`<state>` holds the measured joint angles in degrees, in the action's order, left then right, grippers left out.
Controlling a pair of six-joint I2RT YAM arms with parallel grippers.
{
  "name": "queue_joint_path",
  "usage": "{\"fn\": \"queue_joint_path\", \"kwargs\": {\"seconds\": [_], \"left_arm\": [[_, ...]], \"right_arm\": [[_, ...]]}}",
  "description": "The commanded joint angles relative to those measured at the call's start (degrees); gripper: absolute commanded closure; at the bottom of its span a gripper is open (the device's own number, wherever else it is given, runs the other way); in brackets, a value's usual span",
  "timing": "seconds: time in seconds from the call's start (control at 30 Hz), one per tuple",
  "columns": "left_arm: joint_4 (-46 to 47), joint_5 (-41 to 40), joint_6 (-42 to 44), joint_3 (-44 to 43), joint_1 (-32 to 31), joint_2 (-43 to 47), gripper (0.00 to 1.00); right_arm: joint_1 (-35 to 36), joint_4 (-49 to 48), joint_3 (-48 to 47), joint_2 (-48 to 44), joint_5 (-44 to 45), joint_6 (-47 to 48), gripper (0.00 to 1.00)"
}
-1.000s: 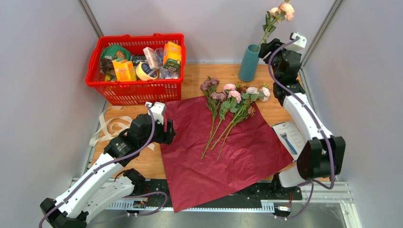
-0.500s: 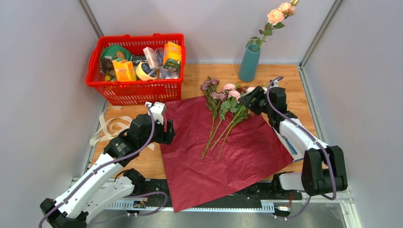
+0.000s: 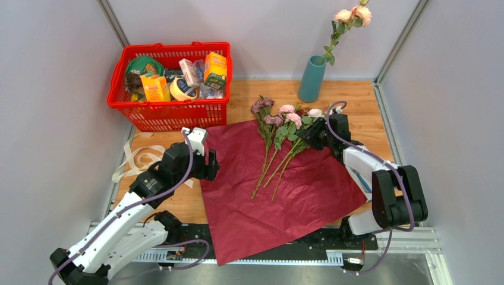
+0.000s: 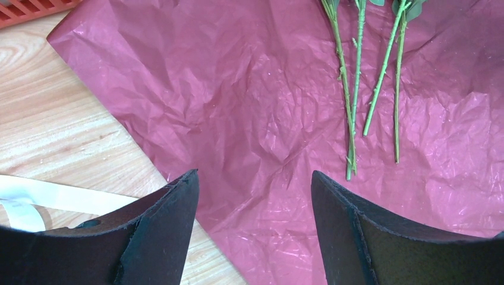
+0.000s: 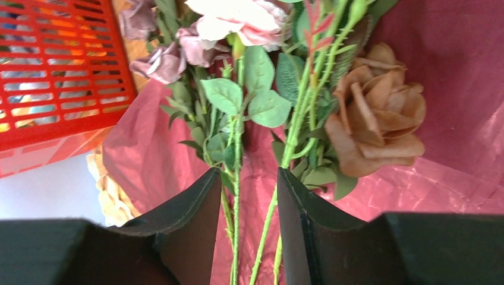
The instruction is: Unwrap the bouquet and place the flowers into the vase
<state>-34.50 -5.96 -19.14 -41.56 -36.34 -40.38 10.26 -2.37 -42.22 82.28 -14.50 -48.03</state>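
Within the right gripper (image 5: 249, 176) — green flower stems (image 5: 236, 151)

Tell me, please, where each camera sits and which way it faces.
Top external: high behind the bases, looking down on the table; both arms show.
Left wrist: looks down at paper and stems; open left pincer frames it.
Right wrist: low, faces flowers and basket; right pincer straddles stems.
Shared: both wrist views show paper and stems.

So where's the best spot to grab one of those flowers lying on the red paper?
Probably on the bare green stem, below the leaves, coming straight down with the jaws across it. The flowers lie flat on the paper with thin stems, and the blooms look soft and crushable. The right gripper is coming in tilted instead, nearer the blooms.
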Motion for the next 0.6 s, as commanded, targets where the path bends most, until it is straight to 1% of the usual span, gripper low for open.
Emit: {"fn": "queue_joint_path", "kwargs": {"seconds": [0.0,0.17,0.57], "left_arm": [[1.1,1.0,0.9,-0.4,0.0,0.6,0.23],[1.2,0.9,0.9,-0.2,0.0,1.0,0.23],[1.4,1.7,1.0,-0.3,0.0,1.2,0.23]], "right_arm": [[0.2,-1.2,-2.6,2.4,4.5,-1.8,0.58],[0.4,-1.2,-3.1,4.3,6.5,-3.0,0.59],[1.3,-2.0,-5.1,8.9,7.1,-4.2,0.63]]}}
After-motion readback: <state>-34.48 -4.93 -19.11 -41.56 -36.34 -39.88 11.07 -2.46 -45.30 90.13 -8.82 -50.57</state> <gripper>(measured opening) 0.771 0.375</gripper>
